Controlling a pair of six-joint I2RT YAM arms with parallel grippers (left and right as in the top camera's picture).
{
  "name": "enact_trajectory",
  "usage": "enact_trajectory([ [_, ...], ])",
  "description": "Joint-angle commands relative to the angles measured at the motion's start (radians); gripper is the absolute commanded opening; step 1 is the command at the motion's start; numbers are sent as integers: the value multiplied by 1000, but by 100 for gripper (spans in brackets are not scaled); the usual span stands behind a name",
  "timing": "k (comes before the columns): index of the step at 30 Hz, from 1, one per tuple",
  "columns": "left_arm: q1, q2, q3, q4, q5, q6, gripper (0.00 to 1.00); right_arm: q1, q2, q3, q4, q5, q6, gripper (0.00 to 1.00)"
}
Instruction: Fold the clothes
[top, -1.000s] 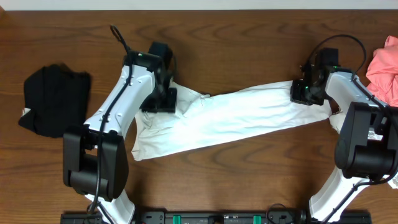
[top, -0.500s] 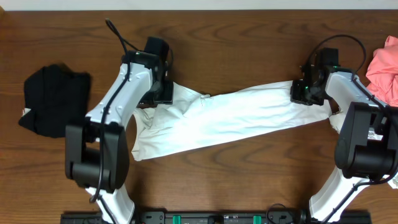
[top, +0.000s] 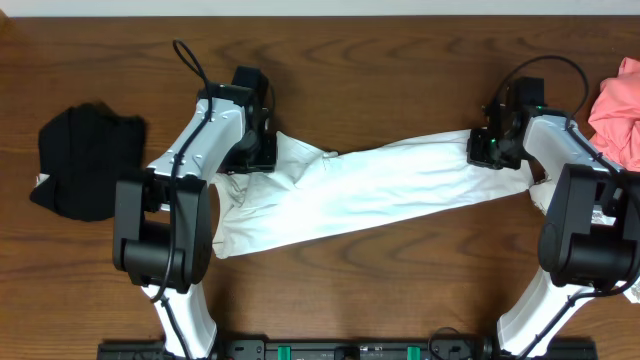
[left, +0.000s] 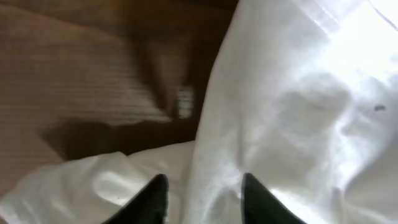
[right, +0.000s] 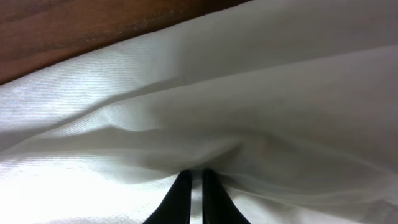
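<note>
A white T-shirt (top: 370, 190) lies stretched across the middle of the wooden table, rumpled at its left end. My left gripper (top: 262, 155) is open just over the shirt's upper left corner; in the left wrist view its fingertips (left: 204, 198) straddle a ridge of white cloth (left: 292, 112). My right gripper (top: 487, 150) is shut on the shirt's upper right edge; in the right wrist view the fingers (right: 193, 186) pinch a fold of white cloth (right: 205, 99). The print is not visible.
A black garment (top: 88, 160) lies bunched at the left of the table. A pink garment (top: 618, 110) lies at the right edge, behind my right arm. Bare wood (top: 380, 70) runs along the back.
My left gripper has moved a little toward the back of the table along the shirt's left corner. The right gripper and the stretched shirt have stayed put.
</note>
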Motion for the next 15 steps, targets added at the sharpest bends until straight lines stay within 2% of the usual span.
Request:
enact_trajectory([
  [1, -1, 9, 2, -13, 24, 2, 19, -3, 48, -15, -13, 53, -15, 8],
  [2, -1, 9, 2, -14, 24, 2, 10, -3, 48, -15, -13, 53, -14, 8],
  [3, -2, 9, 2, -14, 24, 6, 6, -3, 48, -15, -13, 53, -14, 8],
  [8, -2, -13, 8, -27, 30, 33, 6, -3, 48, -15, -13, 53, -15, 8],
  [15, -9, -179, 24, -53, 200, 55, 6, -3, 48, -15, -13, 53, -14, 8],
])
